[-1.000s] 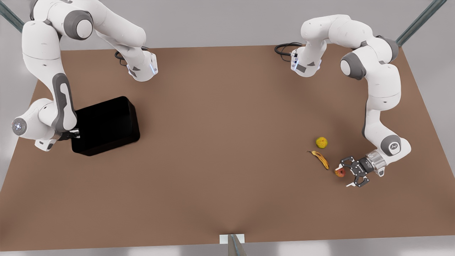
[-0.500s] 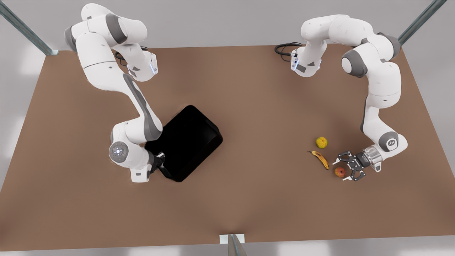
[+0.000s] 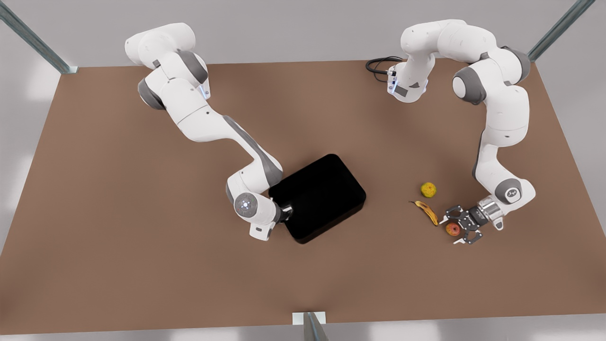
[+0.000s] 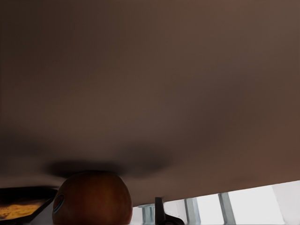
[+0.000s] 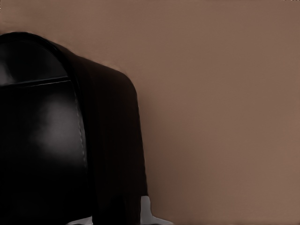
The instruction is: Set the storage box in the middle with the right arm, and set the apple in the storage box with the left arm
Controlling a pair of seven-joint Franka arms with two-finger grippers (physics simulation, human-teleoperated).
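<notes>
A brown table (image 3: 142, 265) seen from above. Near its centre sits the black storage box (image 3: 319, 196), its rim clamped at the eight o'clock side by the right gripper (image 3: 285, 214). Far toward three o'clock of the box, the left gripper (image 3: 455, 228) spreads its fingers wide around the red apple (image 3: 452, 229), which rests on the table. A spotted banana (image 3: 427, 212) lies just beside the apple at ten o'clock, a yellow-green fruit (image 3: 428, 189) beyond it.
</notes>
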